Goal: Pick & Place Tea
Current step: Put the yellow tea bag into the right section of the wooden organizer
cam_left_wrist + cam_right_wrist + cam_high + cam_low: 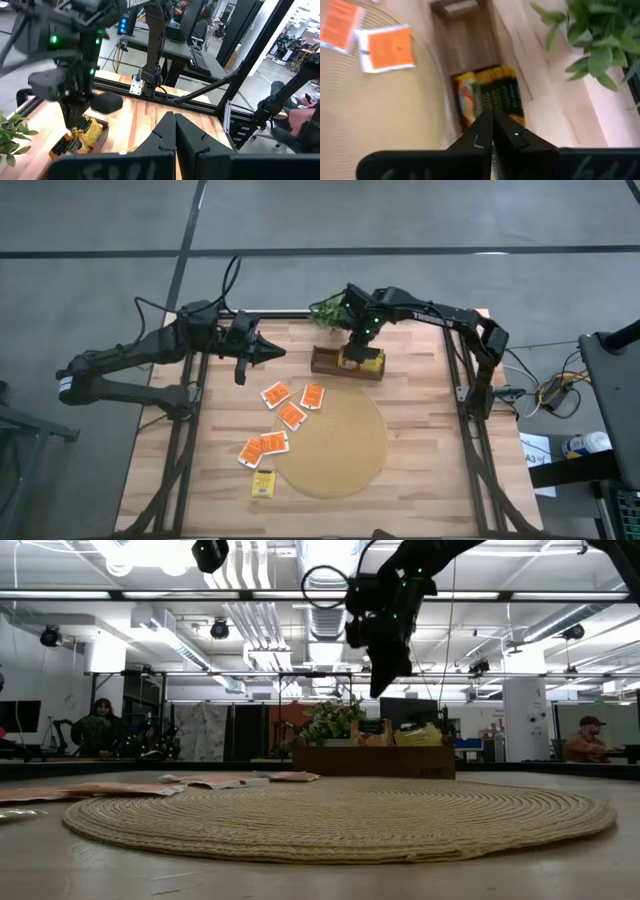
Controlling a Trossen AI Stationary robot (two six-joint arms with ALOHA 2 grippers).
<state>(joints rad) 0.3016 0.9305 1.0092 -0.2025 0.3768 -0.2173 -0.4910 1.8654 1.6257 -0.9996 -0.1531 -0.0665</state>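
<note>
Left arm: dark jointed metal, reaching in from the table's left edge and held above the bare wood at the far left of the table.
Left gripper [272, 353]: two dark angular fingers pressed flat together, clenched on nothing; it points toward the wooden box.
Table [420, 470]: pale butcher-block wood in long glued strips, inside a black metal frame.
Yellow tea packet [263, 483]: one small flat square with a dark centre mark, lying on the wood at the near-left rim of the mat.
Orange tea packets [291, 415]: flat glossy squares with white edging, five or so; two overlap near the yellow one, the other three lie loosely spread just left of the mat's far edge, some touching the rim.
Mat [335, 445]: large round disc of tan rope coiled in a spiral, coarse and ribbed, lying flat at the table's middle.
Wooden box [335, 361]: low, long, brown tray with two compartments, standing just beyond the mat; the left compartment looks bare.
Tea in box [492, 92]: yellow packets with dark faces standing on edge, packed side by side in the right compartment.
Plant [328, 310]: small, green and leafy, behind the box.
Right gripper [352, 350]: dark fingers clenched together, empty, hanging tip-down directly over the packed compartment.
Right arm: dark, with green lights at the wrist, arching in from the table's right edge.
</note>
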